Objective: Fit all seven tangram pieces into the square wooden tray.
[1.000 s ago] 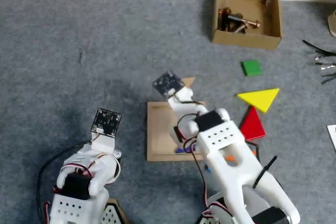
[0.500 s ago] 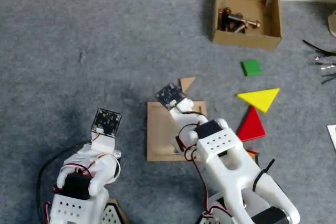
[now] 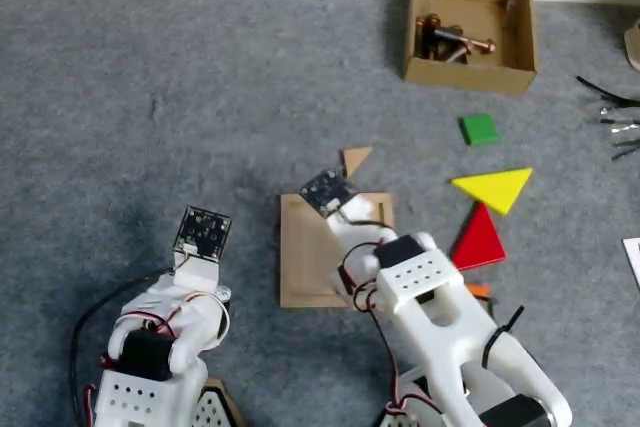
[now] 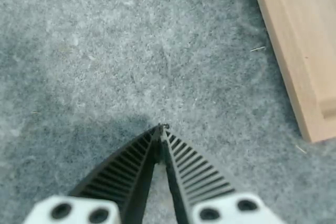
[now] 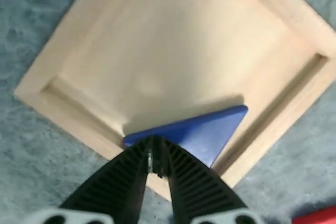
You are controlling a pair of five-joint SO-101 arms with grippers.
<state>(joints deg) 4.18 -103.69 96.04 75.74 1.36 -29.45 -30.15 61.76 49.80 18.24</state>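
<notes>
My left tool (image 4: 160, 129) points down, fingers pressed together, its arm folded back. My right arm (image 3: 420, 282) stretches forward, right tool (image 5: 155, 153) closed too.

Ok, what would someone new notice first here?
The blue triangular piece lying under the right gripper, near a corner of the square wooden tray. Then the bright yellow triangle, red triangle and green square lying on the grey carpet beside the tray.

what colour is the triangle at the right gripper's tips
Blue. The triangle shows best in the right wrist view, lying under the right gripper in the tray.
</notes>
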